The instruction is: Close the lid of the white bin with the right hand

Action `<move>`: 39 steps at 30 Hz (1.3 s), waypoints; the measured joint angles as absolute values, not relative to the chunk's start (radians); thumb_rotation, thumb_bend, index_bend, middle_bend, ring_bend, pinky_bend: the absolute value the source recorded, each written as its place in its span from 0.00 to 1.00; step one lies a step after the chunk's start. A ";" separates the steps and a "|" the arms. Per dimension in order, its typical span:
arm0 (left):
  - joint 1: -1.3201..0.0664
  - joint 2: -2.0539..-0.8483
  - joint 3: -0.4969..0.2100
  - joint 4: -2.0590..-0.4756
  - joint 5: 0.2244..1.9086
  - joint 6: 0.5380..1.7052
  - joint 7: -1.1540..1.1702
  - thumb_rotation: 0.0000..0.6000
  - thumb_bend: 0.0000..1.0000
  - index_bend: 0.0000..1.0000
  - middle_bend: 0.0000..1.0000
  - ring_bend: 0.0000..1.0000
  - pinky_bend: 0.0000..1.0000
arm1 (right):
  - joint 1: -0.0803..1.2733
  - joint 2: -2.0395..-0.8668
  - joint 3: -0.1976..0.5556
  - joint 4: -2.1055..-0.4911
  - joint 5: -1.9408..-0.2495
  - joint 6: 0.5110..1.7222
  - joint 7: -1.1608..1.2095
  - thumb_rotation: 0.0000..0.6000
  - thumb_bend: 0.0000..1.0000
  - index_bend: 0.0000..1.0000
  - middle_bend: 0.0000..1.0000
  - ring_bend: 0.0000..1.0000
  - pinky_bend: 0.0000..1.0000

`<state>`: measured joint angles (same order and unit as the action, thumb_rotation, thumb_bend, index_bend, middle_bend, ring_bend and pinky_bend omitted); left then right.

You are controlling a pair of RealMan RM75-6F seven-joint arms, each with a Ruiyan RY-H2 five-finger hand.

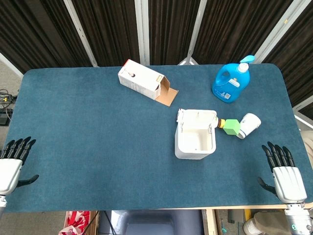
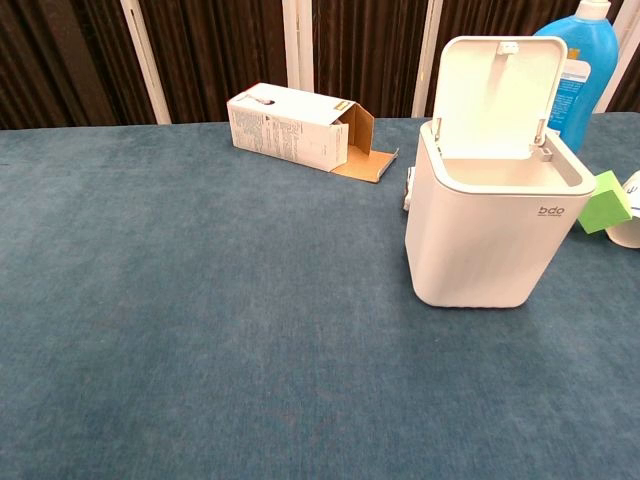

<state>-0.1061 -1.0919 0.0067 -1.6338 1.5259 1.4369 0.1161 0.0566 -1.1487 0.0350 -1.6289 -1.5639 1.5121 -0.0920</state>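
The white bin [image 1: 195, 142] [image 2: 488, 235] stands right of the table's middle, its inside bare. Its lid [image 2: 500, 95] is swung up on the far hinge and stands upright; from the head view the lid [image 1: 197, 117] shows as a narrow strip behind the opening. My right hand [image 1: 283, 172] hovers flat over the table's near right corner, fingers apart, holding nothing, well to the right of the bin. My left hand [image 1: 12, 164] hovers the same way over the near left edge, fingers spread. Neither hand shows in the chest view.
A blue detergent bottle [image 1: 231, 81] stands behind the bin. A green block [image 1: 232, 127] and a white cup on its side [image 1: 248, 125] lie just right of it. An opened white carton [image 1: 145, 81] lies at the back centre on the blue table [image 1: 98, 147].
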 measured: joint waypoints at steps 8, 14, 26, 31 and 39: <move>-0.104 -1.088 -0.001 -1.634 1.512 1.439 0.097 1.00 0.00 0.00 0.00 0.00 0.00 | 0.085 -1.124 0.086 -1.709 -1.550 1.513 0.010 1.00 0.23 0.00 0.05 0.07 0.19; -0.107 -1.092 -0.004 -1.638 1.515 1.440 0.087 1.00 0.00 0.00 0.00 0.00 0.00 | 0.161 -1.058 0.174 -1.815 -1.446 1.417 0.058 1.00 0.37 0.00 0.51 0.55 0.61; -0.111 -1.093 -0.008 -1.641 1.505 1.429 0.066 1.00 0.00 0.00 0.00 0.00 0.00 | 0.388 -0.928 0.345 -1.969 -1.110 1.124 0.069 1.00 0.60 0.00 0.77 0.79 0.74; -0.115 -1.093 -0.010 -1.643 1.499 1.419 0.060 1.00 0.00 0.00 0.00 0.00 0.00 | 0.468 -0.917 0.382 -1.982 -0.973 1.046 0.024 1.00 0.66 0.10 0.77 0.81 0.74; -0.119 -1.092 -0.010 -1.646 1.498 1.413 0.048 1.00 0.00 0.00 0.00 0.00 0.00 | 0.609 -0.923 0.401 -1.996 -0.745 0.968 -0.096 1.00 0.69 0.25 0.78 0.82 0.74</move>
<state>-0.1189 -1.0920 -0.0103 -1.6461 1.4982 1.4126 0.0478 0.6089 -0.9227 0.4009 -1.9961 -0.7447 0.9676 -0.0961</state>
